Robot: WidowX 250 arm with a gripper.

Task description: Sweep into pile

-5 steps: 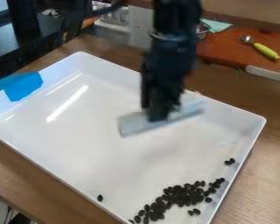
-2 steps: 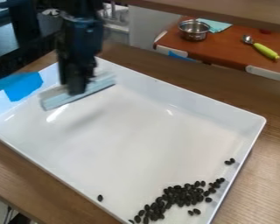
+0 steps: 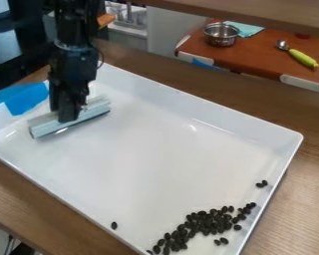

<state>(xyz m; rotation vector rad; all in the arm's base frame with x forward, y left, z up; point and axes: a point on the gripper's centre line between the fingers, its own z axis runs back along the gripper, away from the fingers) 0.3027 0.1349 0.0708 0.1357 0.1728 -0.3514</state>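
Blue tape (image 3: pixel 27 98) covers part of the far left edge of the white tray (image 3: pixel 235 122), which takes up most of the frame. Just right of the tape, in the upper left, the black gripper (image 3: pixel 68 114) points down, closed about the middle of a pale blue sweeping bar (image 3: pixel 95 110). Its fingers are drawn in as far as the bar lets them; how wide a gap that leaves I cannot tell. The bar slants up to the right, sticking out on both sides of the gripper. Whether its lower edge touches the tray floor is hard to tell.

One dark bean (image 3: pixel 114 225) lies alone at the lower left of centre. The bean pile (image 3: pixel 205 222) spreads along the bottom right of the tray, well apart from the bar, with two beans (image 3: pixel 221 241) just below it and another pair (image 3: pixel 261 184) above its right end.

Beyond the tray, upper right, stand a metal bowl (image 3: pixel 221 35) and, farther right, a green-handled scoop (image 3: pixel 300 57).
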